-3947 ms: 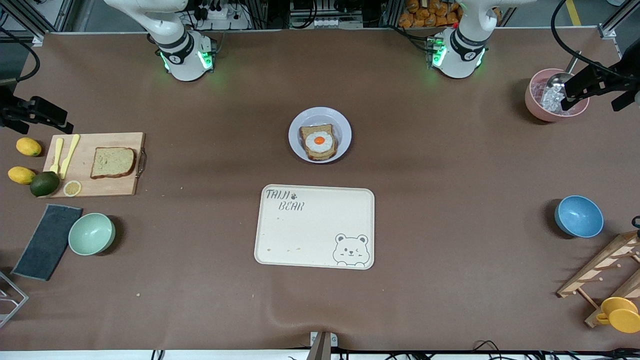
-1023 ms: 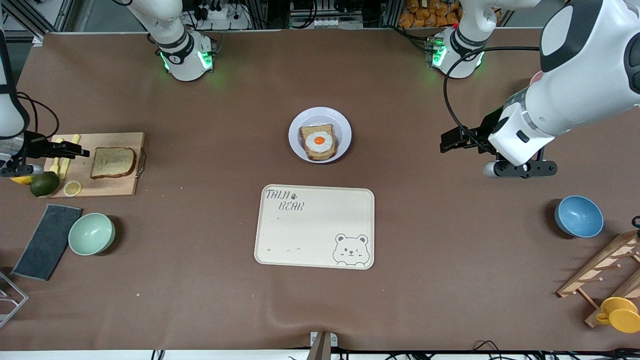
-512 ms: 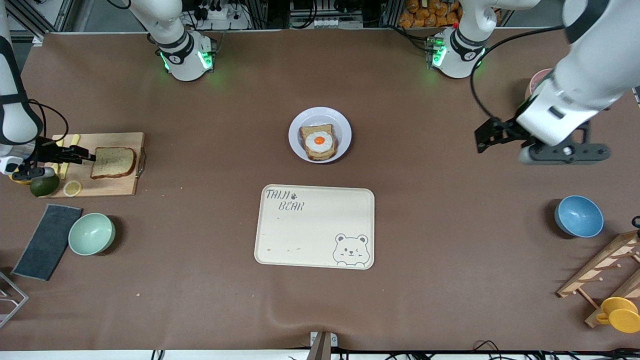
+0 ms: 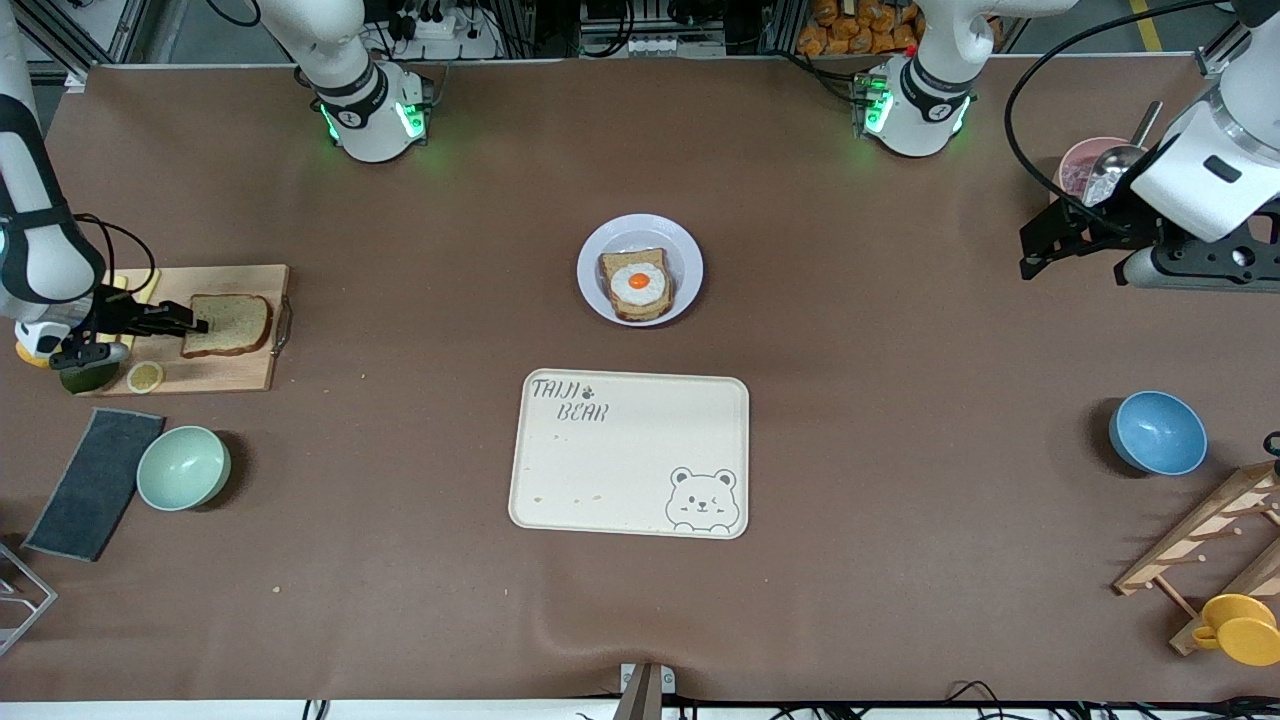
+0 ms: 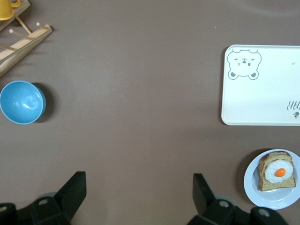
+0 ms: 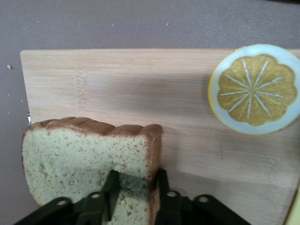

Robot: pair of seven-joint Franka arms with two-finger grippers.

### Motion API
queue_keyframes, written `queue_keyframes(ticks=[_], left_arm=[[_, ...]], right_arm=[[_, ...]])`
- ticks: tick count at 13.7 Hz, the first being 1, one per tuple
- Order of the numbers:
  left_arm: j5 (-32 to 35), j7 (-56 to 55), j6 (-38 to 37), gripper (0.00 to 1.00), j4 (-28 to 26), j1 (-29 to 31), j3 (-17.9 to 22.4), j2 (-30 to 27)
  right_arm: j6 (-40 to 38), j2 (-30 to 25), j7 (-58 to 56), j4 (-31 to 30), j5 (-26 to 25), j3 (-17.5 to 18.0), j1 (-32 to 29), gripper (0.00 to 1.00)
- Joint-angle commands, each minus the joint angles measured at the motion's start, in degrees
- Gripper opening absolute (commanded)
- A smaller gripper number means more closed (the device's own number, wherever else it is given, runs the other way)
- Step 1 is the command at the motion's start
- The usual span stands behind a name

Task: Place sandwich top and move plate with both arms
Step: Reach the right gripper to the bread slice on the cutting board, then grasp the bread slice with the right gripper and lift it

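The sandwich top is a plain brown slice lying flat on the wooden cutting board at the right arm's end of the table. My right gripper sits low at the slice's edge. In the right wrist view it is closing on the sandwich top, one finger on the crumb face and one outside the crust. The plate stands mid-table with an egg-topped bread slice on it. My left gripper hangs open and empty over bare table near the pink bowl, and is seen again in the left wrist view.
A lemon slice lies on the board beside the gripper, with an avocado at its corner. The bear-print tray lies nearer the camera than the plate. A mint bowl, a blue bowl, a pink bowl and a wooden rack stand at the table's ends.
My right gripper has come down to the slice and its fingers have narrowed onto the crust. My left arm has swung away from the plate toward its own end of the table.
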Motion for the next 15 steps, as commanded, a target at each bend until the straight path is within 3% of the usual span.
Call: queue_keyframes(ticks=[1, 2, 3, 10, 15], left_arm=[[0.1, 0.8, -0.8, 1.0, -2.7, 1.2, -0.6, -2.6], [0.1, 0.8, -0.9, 1.0, -2.8, 1.2, -0.6, -2.6], [0.1, 0.8, -0.9, 1.0, -2.8, 1.2, -0.6, -2.6], [0.1, 0.4, -0.9, 1.0, -2.7, 1.2, -0.6, -2.4], [-0.1, 0.1, -0.5, 1.0, -2.7, 1.1, -0.6, -1.0]], right_arm=[[0.2, 0.4, -3.3, 0.1, 0.8, 0.9, -2.1, 0.11], [0.0, 0.4, -3.8, 0.1, 0.8, 0.9, -2.3, 0.02], [-0.2, 0.4, -4.6, 0.2, 0.8, 0.9, -1.9, 0.0], [-9.1, -0.3, -3.7, 3.7, 0.8, 1.2, 0.4, 0.0], [-27.9, -1.7, 6.3, 13.7, 0.8, 1.2, 7.3, 0.0]])
